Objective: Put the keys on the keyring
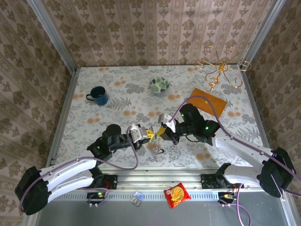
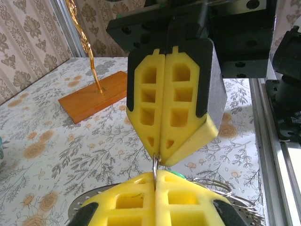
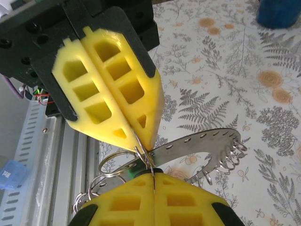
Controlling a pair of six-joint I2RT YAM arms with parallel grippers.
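While both arms meet near the front middle of the desk [image 1: 94,77], the left tool [image 1: 148,134] and right tool [image 1: 162,130] sit tip to tip. Both are clenched, each pair of yellow pads pressed together with no gap.

The keys [image 3: 134,172] are right at that meeting point and off the desk. The green head piece peeks out just by the tips. In the left wrist view a thin silver ring of the bunch runs straight from the left tool's seam up into the right tool's seam, so both tools are pinching it. Right wrist view: a round wire loop sticks out to the left. A curved perforated silver strip [image 3: 202,142] with coiled wire loops along its end fans out to the right, over the desk.

Another piece of the bunch looks like a small dark loop just below the two tools in the top view. I cannot tell whether it is hanging or lying.

Elsewhere: blue mug [image 1: 99,95] far left, patterned bowl [image 1: 160,85] at the back, gold wire stand [image 1: 219,70] on an orange base back right. A red snack packet [image 1: 176,194] lies on the front rail.
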